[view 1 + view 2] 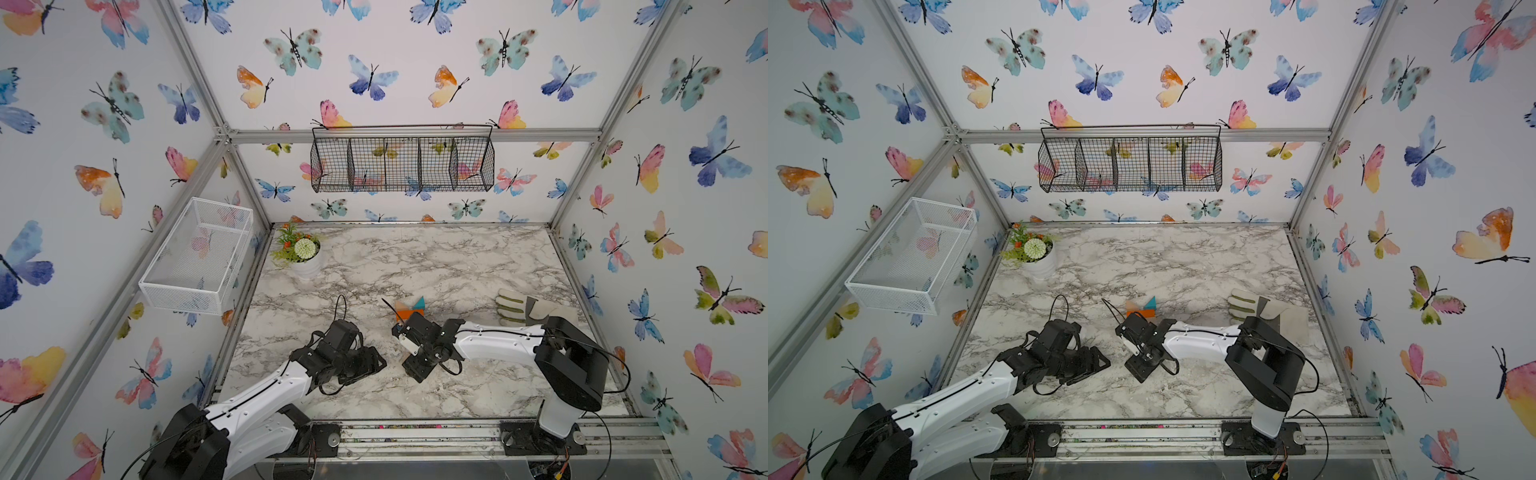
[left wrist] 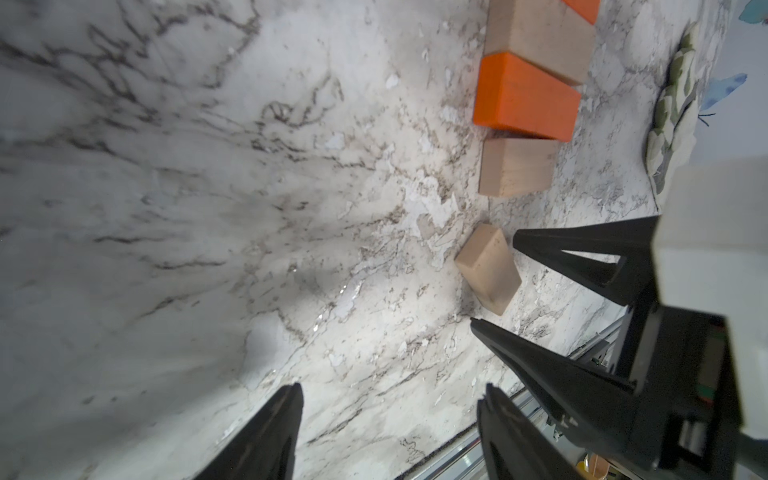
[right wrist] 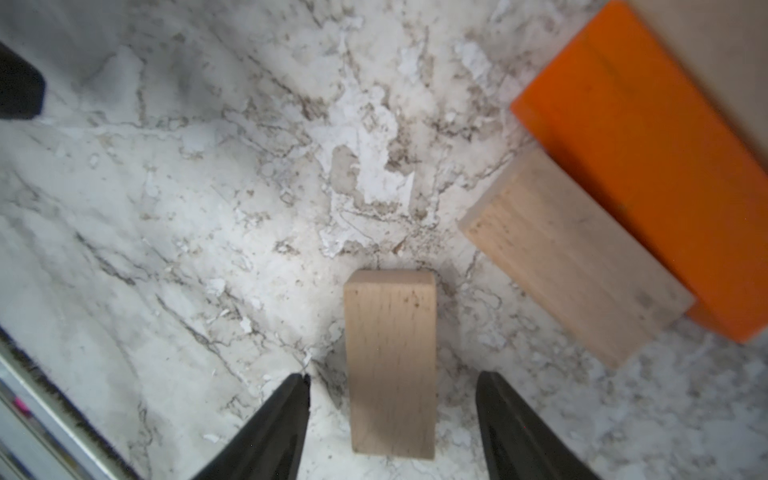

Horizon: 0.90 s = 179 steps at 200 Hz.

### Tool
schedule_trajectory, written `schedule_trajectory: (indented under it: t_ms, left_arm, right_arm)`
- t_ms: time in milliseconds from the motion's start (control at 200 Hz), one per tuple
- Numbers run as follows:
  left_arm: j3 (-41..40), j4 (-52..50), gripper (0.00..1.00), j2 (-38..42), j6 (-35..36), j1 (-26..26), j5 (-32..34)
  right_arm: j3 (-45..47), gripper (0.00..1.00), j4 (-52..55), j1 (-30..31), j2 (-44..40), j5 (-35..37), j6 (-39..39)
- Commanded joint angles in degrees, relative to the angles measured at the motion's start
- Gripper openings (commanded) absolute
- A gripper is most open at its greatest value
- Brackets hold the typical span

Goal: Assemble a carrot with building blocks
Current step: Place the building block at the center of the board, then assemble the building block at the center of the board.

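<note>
The carrot lies as a row in the left wrist view: an orange bar (image 2: 525, 97) between a tan bar (image 2: 540, 37) and a shorter tan block (image 2: 515, 166). Both top views show its teal triangle (image 1: 417, 302) (image 1: 1150, 302) poking out behind the right wrist. A small tan block (image 3: 390, 361) lies loose on the marble, a little off the row's narrow end and skewed to it. My right gripper (image 3: 392, 376) (image 2: 494, 281) is open and straddles this block, with a gap on each side. My left gripper (image 2: 392, 388) (image 1: 370, 362) is open over bare marble to the left, holding nothing.
A grey-and-cream work glove (image 1: 523, 309) lies to the right of the blocks. A potted flower (image 1: 301, 255) stands at the back left corner. A white mesh basket (image 1: 195, 257) and a black wire basket (image 1: 403, 166) hang on the walls. The metal rail (image 1: 415, 432) runs along the front.
</note>
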<state>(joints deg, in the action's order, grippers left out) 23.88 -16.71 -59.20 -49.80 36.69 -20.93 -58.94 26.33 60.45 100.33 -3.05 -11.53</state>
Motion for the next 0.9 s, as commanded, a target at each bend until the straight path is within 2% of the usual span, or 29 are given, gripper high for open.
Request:
schedule_trajectory:
  t_ms: [0, 100, 180, 245, 320, 400, 501, 556, 686, 891]
  left_arm:
    - [0.3, 1.4, 0.71, -1.7, 1.8, -0.4, -2.2]
    - [0.5, 2.6, 0.66, -3.0, 2.4, -0.4, -2.8]
    - [1.2, 3.3, 0.46, -4.8, 3.2, -0.4, -2.9]
    - [3.0, 2.9, 0.35, -6.8, 4.5, -0.4, -2.7]
    - [5.7, 2.3, 0.34, -9.4, 6.4, -0.4, -2.3]
    - [8.6, 2.1, 0.31, -12.8, 8.5, -0.5, -2.2]
    - [11.6, 2.4, 0.15, -17.7, 10.6, -0.6, -2.9]
    - [13.0, 2.6, 0.0, -20.2, 11.6, -0.6, -3.6]
    - [16.0, 2.4, 0.0, -24.0, 13.3, -0.6, -4.2]
    - [17.0, 3.3, 0.0, -26.5, 13.9, -0.7, -5.3]
  right_arm:
    - [-2.5, 0.72, 4.2, -0.5, -1.3, 0.0, -2.5]
    - [-1.3, 0.67, 4.5, -0.5, -5.3, -1.1, -7.2]
    - [1.2, 0.61, 3.9, -0.5, -8.1, -2.8, -12.0]
    - [4.0, 0.49, 2.6, -0.5, -10.7, -4.4, -16.3]
    - [7.2, 0.33, -0.3, -0.5, -14.1, -8.4, -20.5]
    - [10.3, 0.23, -3.4, -0.5, -16.7, -11.8, -25.0]
    - [12.2, 0.12, -4.9, -0.5, -17.2, -13.2, -27.1]
    - [11.9, 0.09, -3.7, -0.5, -15.9, -13.0, -27.2]
    - [11.5, 0.1, -3.7, -0.5, -12.4, -13.6, -28.2]
    - [13.1, 0.09, -5.1, -0.9, -11.7, -11.1, -30.4]
